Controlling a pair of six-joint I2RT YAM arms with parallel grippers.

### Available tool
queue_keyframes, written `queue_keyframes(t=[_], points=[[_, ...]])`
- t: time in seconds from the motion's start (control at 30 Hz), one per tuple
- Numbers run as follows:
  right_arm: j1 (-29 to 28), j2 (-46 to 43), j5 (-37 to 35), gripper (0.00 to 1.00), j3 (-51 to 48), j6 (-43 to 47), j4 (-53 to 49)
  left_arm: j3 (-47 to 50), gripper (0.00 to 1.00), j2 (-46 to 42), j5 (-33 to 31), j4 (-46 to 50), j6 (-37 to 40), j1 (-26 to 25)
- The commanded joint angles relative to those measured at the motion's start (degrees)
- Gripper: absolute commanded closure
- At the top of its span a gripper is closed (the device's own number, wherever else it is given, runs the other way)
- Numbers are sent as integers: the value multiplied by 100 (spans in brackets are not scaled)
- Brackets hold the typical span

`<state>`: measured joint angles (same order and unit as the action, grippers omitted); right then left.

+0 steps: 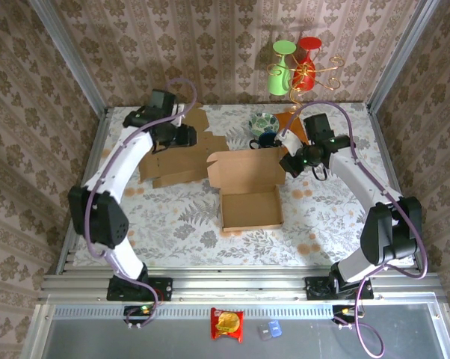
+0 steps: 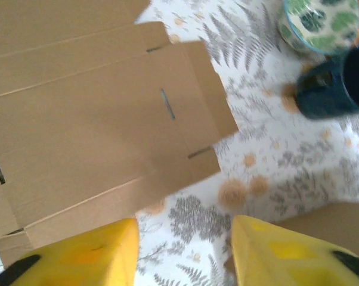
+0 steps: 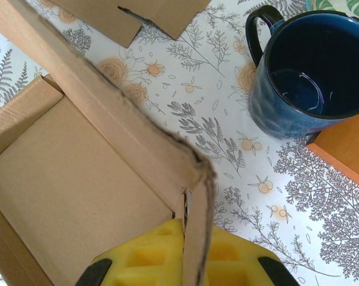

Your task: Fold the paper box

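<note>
**Right tool pinches box wall; left tool parted near flat card**

Right tool (image 3: 194,253): closed tight on the paper box (image 3: 78,190). Its yellow fingers (image 3: 138,259) sit on either side of an upright wall, at the corner nearest the tool. From the grip, the wall's top edge runs away ahead and to the tool's left. The edge is ragged and slightly crushed just above the grip.

Box: plain brown corrugated card, half formed. It is an open tray with a flat, bare floor that lies to the left of the right tool. From overhead it has low side walls and one taller panel standing at the far side, with the right tool at that panel's right end. It rests on the floral-printed surface (image 1: 173,217), between the two arms.

Ahead of the right tool and to its right: a dark blue mug (image 3: 310,77), upright and apart from the box. An orange edge (image 3: 346,149) lies just beside it.

Left tool (image 2: 185,253): fingers moderately apart, with only the printed surface between them, holding nothing. Ahead and to its left are flat card sheets (image 2: 96,119), creased and slotted, lying on the surface. Ahead and to its right are the mug, blurred, and a patterned bowl (image 2: 319,21). A corner of brown card shows just right of the tool; I cannot tell which piece it is.
</note>
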<state>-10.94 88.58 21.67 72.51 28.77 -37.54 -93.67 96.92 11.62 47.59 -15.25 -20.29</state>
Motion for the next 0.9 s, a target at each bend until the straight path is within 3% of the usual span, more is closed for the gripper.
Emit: queue_keyframes(t=[0.0,0.1,0.33,0.63,0.87], points=[[-46,-128,-242,100,-148,154,-35,764,58,-348,1263,-45,1262,-145],[-57,-119,-240,100,-167,172,-31,1286,53,-729,1889,-249,2289,-256],[-57,-83,-232,100,-132,215,-42,855,48,-245,1906,-204,3266,-473],[-108,2,-211,100,-79,138,9,602,54,216,1649,78,3431,-722],[-152,37,-249,100,-87,88,33,347,69,471,1321,202,3300,-827]])
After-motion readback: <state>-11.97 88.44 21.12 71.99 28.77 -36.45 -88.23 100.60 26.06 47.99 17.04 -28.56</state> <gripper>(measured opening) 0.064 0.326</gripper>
